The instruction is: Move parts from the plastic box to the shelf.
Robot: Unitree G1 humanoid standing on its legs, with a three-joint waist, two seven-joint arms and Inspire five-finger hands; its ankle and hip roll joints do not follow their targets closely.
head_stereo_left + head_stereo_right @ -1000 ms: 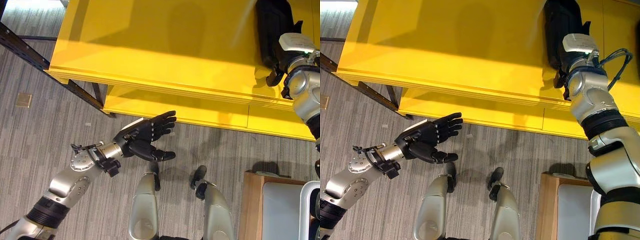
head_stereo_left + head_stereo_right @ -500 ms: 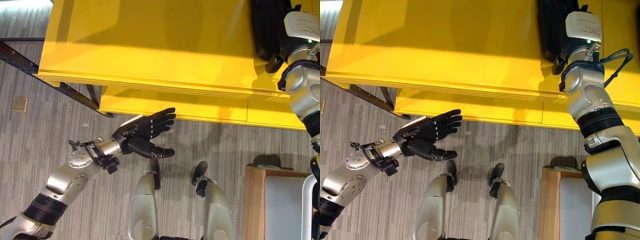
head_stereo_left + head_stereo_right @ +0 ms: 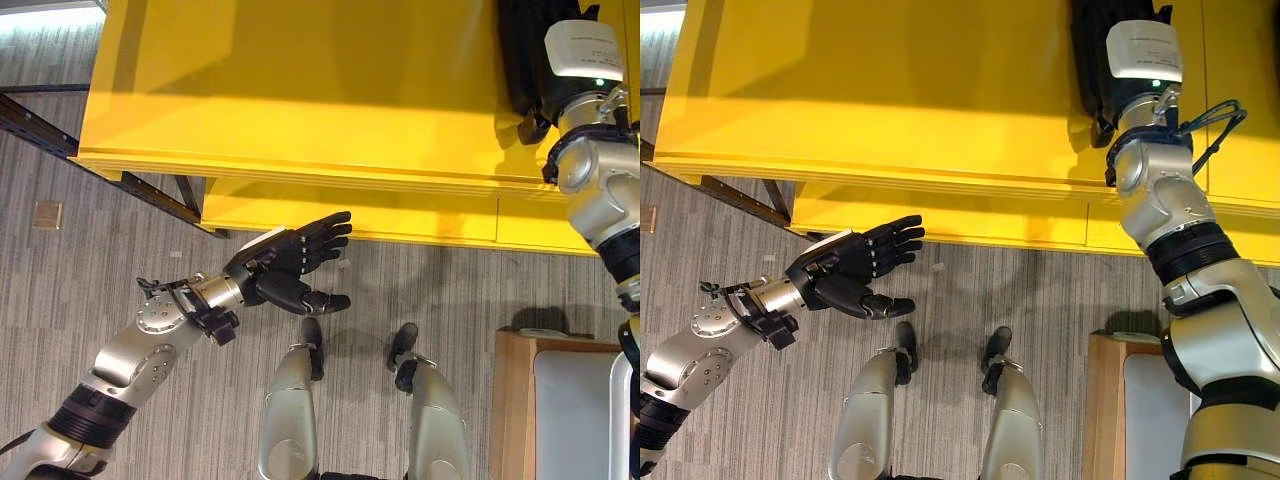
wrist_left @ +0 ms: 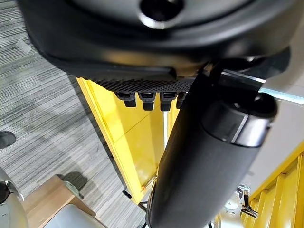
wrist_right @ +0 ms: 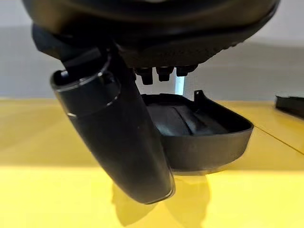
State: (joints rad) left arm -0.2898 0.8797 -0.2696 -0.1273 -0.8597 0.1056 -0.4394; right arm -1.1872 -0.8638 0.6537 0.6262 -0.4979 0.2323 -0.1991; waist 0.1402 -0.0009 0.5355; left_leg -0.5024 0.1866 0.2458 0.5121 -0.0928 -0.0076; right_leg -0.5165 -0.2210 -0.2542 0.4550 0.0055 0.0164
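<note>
Black plastic part: shallow curved tray-like shell with a raised rim and a small tab on the edge, lying flat, open side up, on top of the yellow shelf, near its right end. Shelf is glossy yellow with a lower tier beneath. Part appears as dark shape.
</note>
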